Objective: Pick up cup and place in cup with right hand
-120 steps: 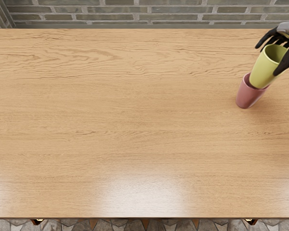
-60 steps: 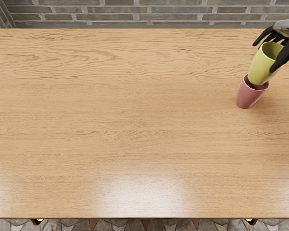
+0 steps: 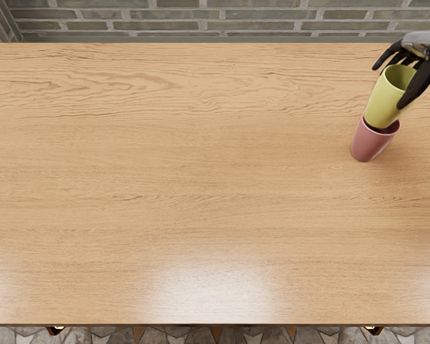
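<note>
The wood-grained table [image 3: 165, 179] is backed by a brick wall [image 3: 201, 25] and seen above a stone floor [image 3: 229, 335], its surface stretched from the left edge toward two cups at far right. The pink cup [image 3: 368, 145] is stood upright on the table, below the green cup [image 3: 383, 107], whose lower end is set at the pink cup's mouth and hidden by the near rim; how deep it is seated cannot be told. Farthest right, the green cup is grasped near its top by the right hand [image 3: 390, 86], reached in from the right edge. The cup's rim is framed between dark fingers [image 3: 387, 55] on the far side and the thumb [image 3: 418, 84], laid across its right side. The pink cup is left untouched by the hand.
</note>
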`<state>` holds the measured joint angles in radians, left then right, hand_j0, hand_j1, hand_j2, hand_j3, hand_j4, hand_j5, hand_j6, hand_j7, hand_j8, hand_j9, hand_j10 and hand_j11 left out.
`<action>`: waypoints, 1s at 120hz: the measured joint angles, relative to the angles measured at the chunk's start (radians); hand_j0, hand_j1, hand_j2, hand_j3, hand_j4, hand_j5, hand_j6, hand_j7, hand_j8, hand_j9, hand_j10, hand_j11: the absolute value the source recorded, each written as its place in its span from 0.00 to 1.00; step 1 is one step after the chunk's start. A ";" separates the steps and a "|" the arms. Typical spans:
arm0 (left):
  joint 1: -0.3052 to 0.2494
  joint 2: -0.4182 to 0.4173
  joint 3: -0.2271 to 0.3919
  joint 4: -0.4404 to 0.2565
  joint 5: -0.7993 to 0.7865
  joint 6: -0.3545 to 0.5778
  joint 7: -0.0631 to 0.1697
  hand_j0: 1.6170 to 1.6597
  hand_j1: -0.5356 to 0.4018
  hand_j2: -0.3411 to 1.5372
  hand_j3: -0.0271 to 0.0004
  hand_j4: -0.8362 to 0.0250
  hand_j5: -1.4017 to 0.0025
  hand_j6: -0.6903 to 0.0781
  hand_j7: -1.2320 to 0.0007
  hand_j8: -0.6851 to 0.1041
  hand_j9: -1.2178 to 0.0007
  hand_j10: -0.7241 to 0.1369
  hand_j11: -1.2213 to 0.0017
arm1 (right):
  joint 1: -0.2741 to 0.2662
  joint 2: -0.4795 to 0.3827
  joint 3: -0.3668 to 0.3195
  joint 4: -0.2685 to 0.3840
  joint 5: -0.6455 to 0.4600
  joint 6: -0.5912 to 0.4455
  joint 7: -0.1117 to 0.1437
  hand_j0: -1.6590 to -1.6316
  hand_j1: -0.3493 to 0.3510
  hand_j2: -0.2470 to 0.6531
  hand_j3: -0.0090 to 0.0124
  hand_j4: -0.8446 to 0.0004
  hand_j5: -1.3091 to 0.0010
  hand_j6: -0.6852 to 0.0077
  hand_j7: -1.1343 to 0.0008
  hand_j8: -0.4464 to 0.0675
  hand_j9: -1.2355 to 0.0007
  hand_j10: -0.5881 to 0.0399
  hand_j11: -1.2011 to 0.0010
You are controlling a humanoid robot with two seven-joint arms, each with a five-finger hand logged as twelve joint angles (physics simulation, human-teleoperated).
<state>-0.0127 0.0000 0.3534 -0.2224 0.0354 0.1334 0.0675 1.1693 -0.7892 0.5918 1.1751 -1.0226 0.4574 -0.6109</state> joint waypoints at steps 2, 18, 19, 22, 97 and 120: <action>0.000 0.000 0.000 0.000 0.000 0.000 0.000 0.96 0.94 0.18 0.98 0.97 1.00 0.90 1.00 0.87 1.00 0.84 1.00 | -0.001 0.000 0.000 0.000 0.000 0.000 0.000 0.10 0.58 0.24 0.42 0.52 0.60 0.40 0.54 0.26 0.57 0.34 0.56; -0.001 0.000 0.000 0.000 0.000 0.000 0.000 0.96 0.94 0.18 0.98 0.97 1.00 0.90 1.00 0.87 1.00 0.84 1.00 | -0.003 -0.001 -0.001 -0.001 0.000 0.000 0.000 0.10 0.58 0.24 0.41 0.52 0.60 0.40 0.54 0.26 0.57 0.33 0.56; -0.001 0.000 0.000 0.000 0.000 0.000 0.000 0.96 0.94 0.18 0.98 0.97 1.00 0.90 1.00 0.87 1.00 0.84 1.00 | -0.003 -0.001 -0.001 -0.001 0.000 0.000 0.000 0.10 0.58 0.24 0.41 0.52 0.60 0.40 0.54 0.26 0.57 0.33 0.56; -0.001 0.000 0.000 0.000 0.000 0.000 0.000 0.96 0.94 0.18 0.98 0.97 1.00 0.90 1.00 0.87 1.00 0.84 1.00 | -0.003 -0.001 -0.001 -0.001 0.000 0.000 0.000 0.10 0.58 0.24 0.41 0.52 0.60 0.40 0.54 0.26 0.57 0.33 0.56; 0.000 0.000 0.000 0.000 0.000 0.000 0.000 0.96 0.94 0.18 0.98 0.97 1.00 0.90 1.00 0.87 1.00 0.84 1.00 | -0.007 0.000 -0.009 0.003 0.016 0.001 0.000 0.05 0.25 0.26 0.42 0.80 0.84 0.73 0.81 0.59 0.83 0.67 0.82; -0.001 0.000 0.000 0.000 0.000 0.000 0.000 0.96 0.94 0.18 0.98 0.97 1.00 0.90 1.00 0.87 1.00 0.84 1.00 | -0.011 0.000 -0.009 0.049 0.029 0.005 0.000 0.04 0.13 0.27 0.42 0.90 0.92 0.86 0.90 0.72 0.91 0.80 0.91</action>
<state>-0.0138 0.0000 0.3534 -0.2224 0.0354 0.1334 0.0675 1.1579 -0.7889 0.5823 1.2241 -0.9935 0.4622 -0.6109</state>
